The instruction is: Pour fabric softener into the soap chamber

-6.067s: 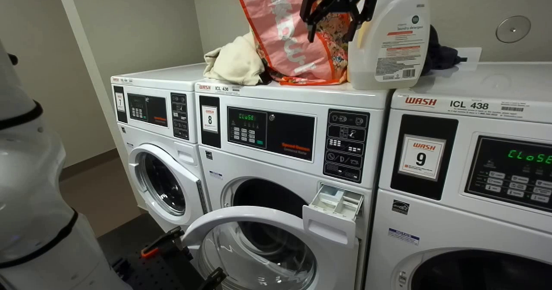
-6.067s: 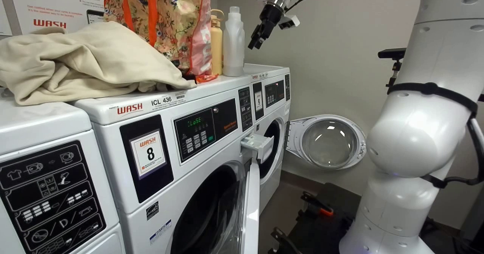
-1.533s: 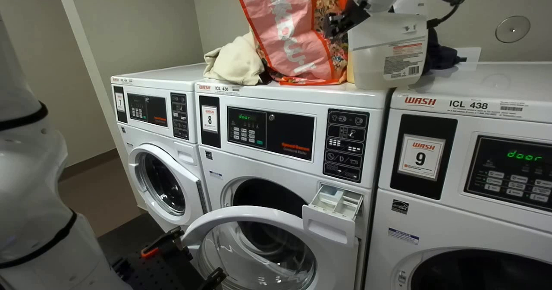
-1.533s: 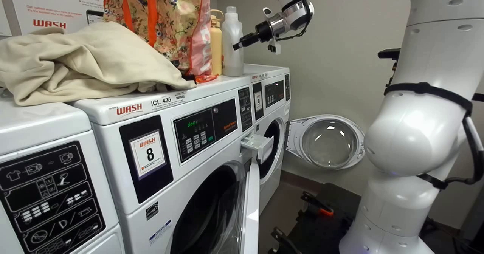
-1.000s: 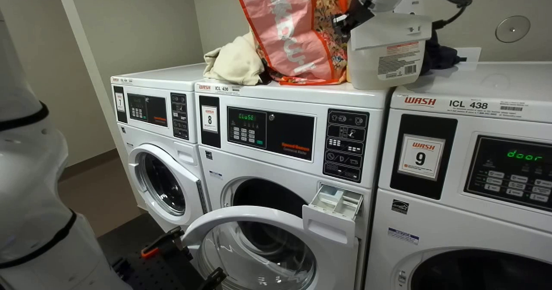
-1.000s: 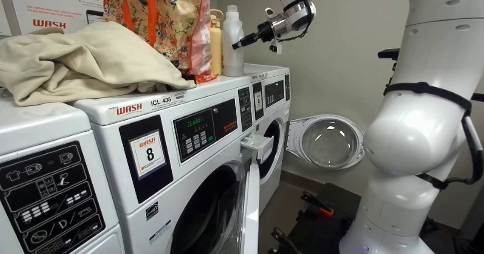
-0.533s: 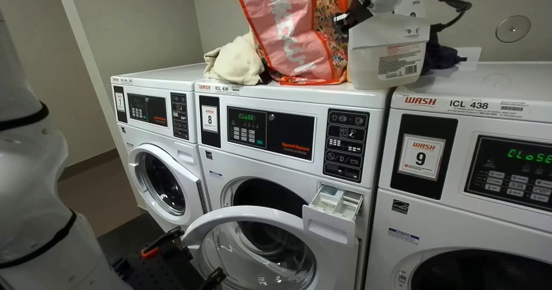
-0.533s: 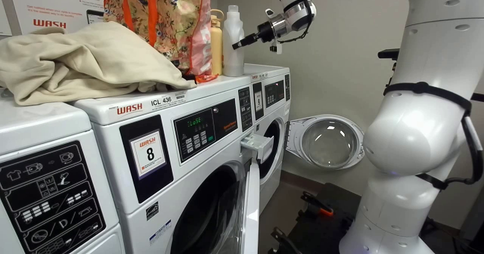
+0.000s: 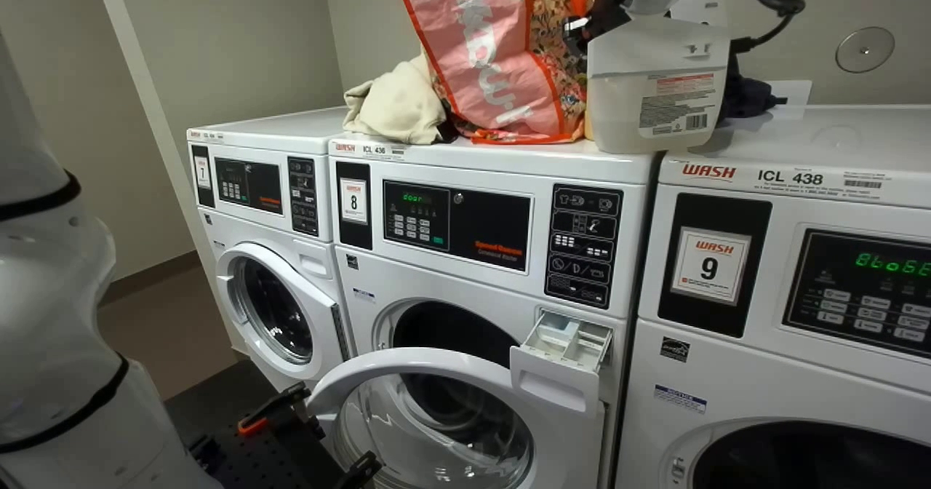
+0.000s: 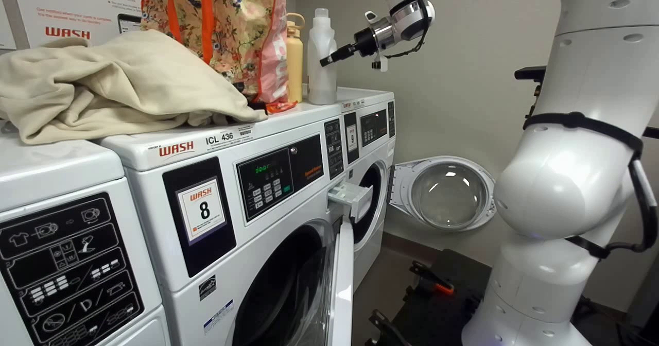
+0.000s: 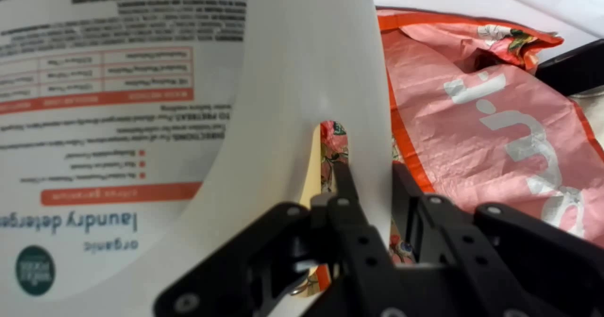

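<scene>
The fabric softener, a whitish jug (image 10: 322, 86) labelled laundry detergent, stands upright on top of washer 8, near its edge beside washer 9. My gripper (image 11: 371, 171) is shut on the jug's handle (image 11: 365, 133): one finger passes through the handle opening, the other lies along the outer side. In an exterior view the gripper (image 10: 324, 62) reaches the jug from the side, pointing slightly down. The wrist hides the jug's upper part in an exterior view (image 9: 658, 110). Below, the soap chamber (image 9: 556, 383) is pulled out of washer 8, its divided compartments facing up.
A pink and floral bag (image 9: 487, 60) and a yellow bottle (image 10: 294, 68) stand close beside the jug. Beige cloth (image 10: 128, 88) lies farther along the washer tops. Washer 8's round door (image 9: 429, 358) hangs open below the drawer. Dark cloth (image 9: 749, 94) lies behind the jug.
Several seconds ago the gripper was open and off the handle; it then closed around it. In the last half second, jug and gripper have shifted slightly rightward together in both exterior views.
</scene>
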